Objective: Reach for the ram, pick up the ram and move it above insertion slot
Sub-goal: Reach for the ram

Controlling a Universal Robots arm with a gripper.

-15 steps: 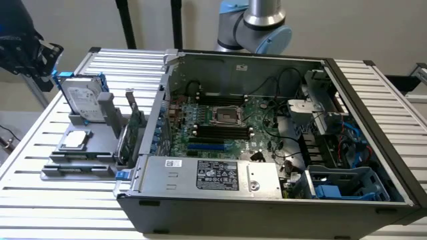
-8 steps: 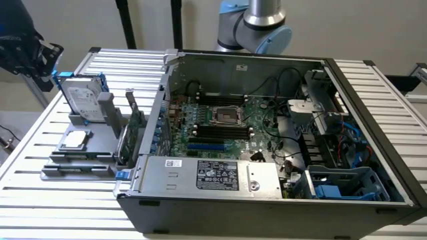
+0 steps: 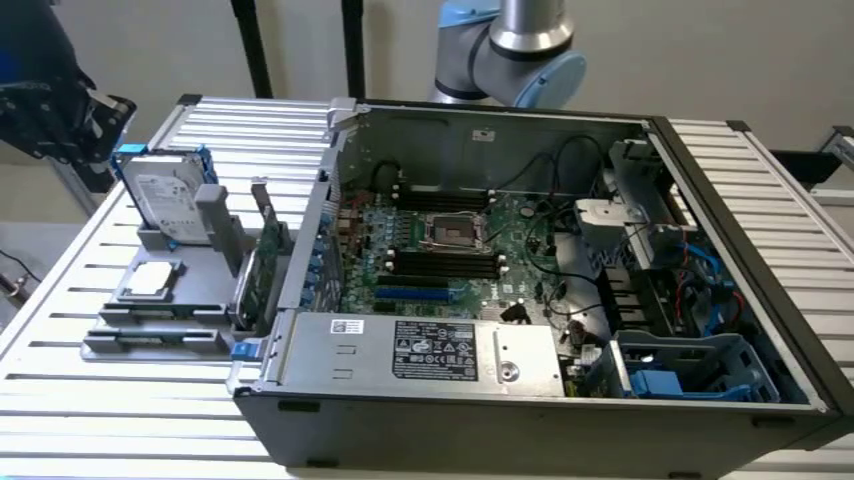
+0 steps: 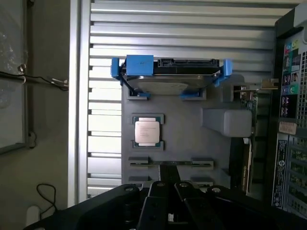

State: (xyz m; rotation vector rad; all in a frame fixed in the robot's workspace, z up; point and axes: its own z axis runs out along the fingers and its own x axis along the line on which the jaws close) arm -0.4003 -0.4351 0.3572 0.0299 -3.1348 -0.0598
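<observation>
Another robot's arm (image 3: pixel 518 45) stands behind the open computer case (image 3: pixel 534 425) at the upper centre of the exterior view. It is a smooth silver tube with pale blue joint caps. My wrist looks straight down, and my end effector (image 4: pixel 169 178), black, angular and matte, hangs over the end of the grey fixture tray (image 4: pixel 184 143) that holds the ram. It is closed, and the ram is not in it.

The ram (image 4: pixel 154 163) is a thin green strip standing on edge between two small grey brackets. It sits in the lower left of the exterior view, on the tray beside the case.

On the same matte plastic tray are a square CPU (image 4: pixel 147 132) with a dull metal lid and a hard drive (image 4: pixel 168 72) held upright in a glossy blue caddy (image 4: pixel 139 62). A taller green expansion card (image 3: pixel 267 262) stands near the case wall.

The bench (image 3: pixel 80 400) is ribbed aluminium with long parallel slats. Inside the dark steel case lies a green motherboard (image 3: pixel 521 225), with black insertion slots (image 3: pixel 447 262) just beside the processor socket.
</observation>
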